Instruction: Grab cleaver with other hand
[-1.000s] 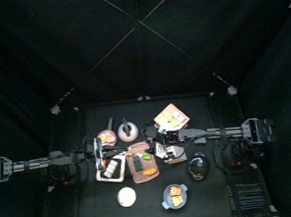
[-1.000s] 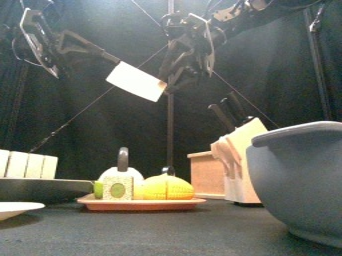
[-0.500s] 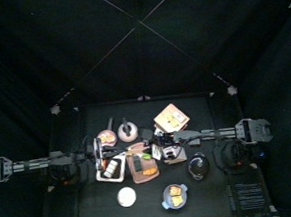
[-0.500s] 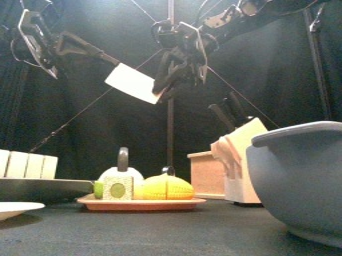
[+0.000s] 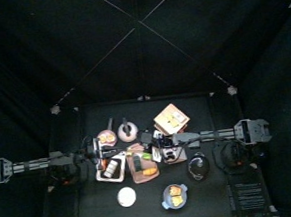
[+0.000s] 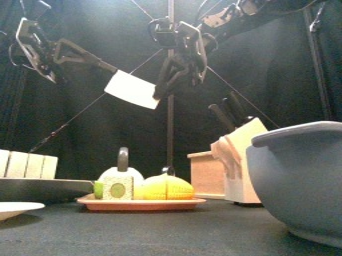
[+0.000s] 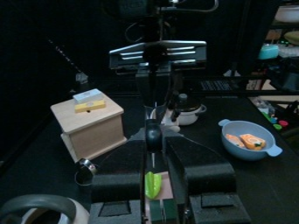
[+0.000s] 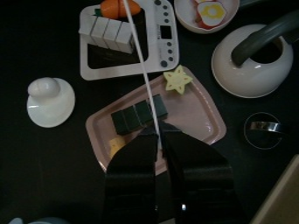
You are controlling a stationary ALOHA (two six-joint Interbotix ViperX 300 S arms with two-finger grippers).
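Obs.: cleaver [image 6: 131,88] is up in the air above the middle of the desk [image 5: 87,204], touching nothing below it. In the front view its pale blade hangs tilted, and the dark handle runs from it toward 10 o'clock.

Left end effector [image 7: 151,175]: jaws drawn in on the cleaver's handle end, which is seen edge-on between them in the left wrist view. It has hold of the cleaver.

Right end effector [image 8: 153,144]: jaws almost together, pinching the thin blade, which shows as a pale line leaving the fingertips in the right wrist view. In the front view the blade sits at about 8 o'clock from this end effector. Both ends of the cleaver are gripped.

Below the cleaver: pink tray [image 8: 193,118] carrying dark blocks and a yellow star-shaped piece [image 8: 179,80]. Knife block [image 6: 230,160] stands toward 3 o'clock from the tray in the front view. Grey bowl [image 6: 305,175] sits close at the desk's front edge.
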